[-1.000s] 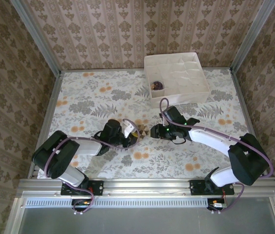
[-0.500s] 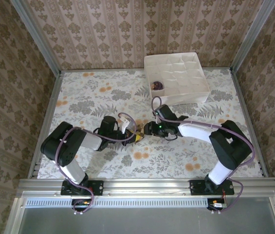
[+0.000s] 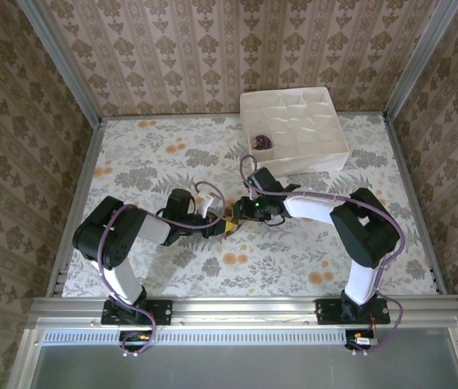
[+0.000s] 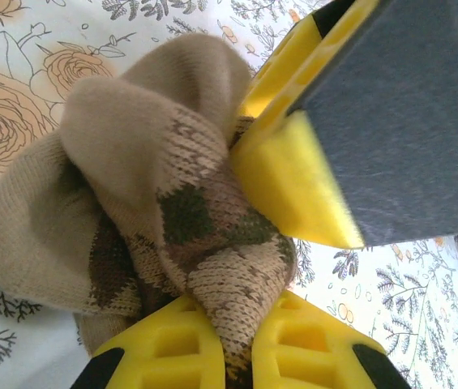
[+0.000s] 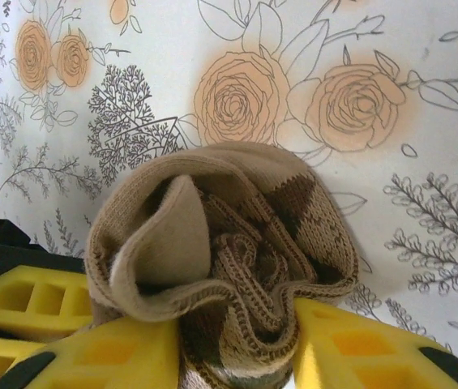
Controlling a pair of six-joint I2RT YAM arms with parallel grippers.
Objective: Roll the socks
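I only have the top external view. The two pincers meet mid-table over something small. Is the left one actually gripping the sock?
Observer: Yes. Its wrist view shows the left pincer shut on a fold of the argyle sock.
Operator: And the right one?
Observer: The right pincer has a yellow finger pressed against each side of the sock.
Operator: What shape is it in?
Observer: Bunched into a ball, with layered folds showing at the end that faces the right wrist camera.
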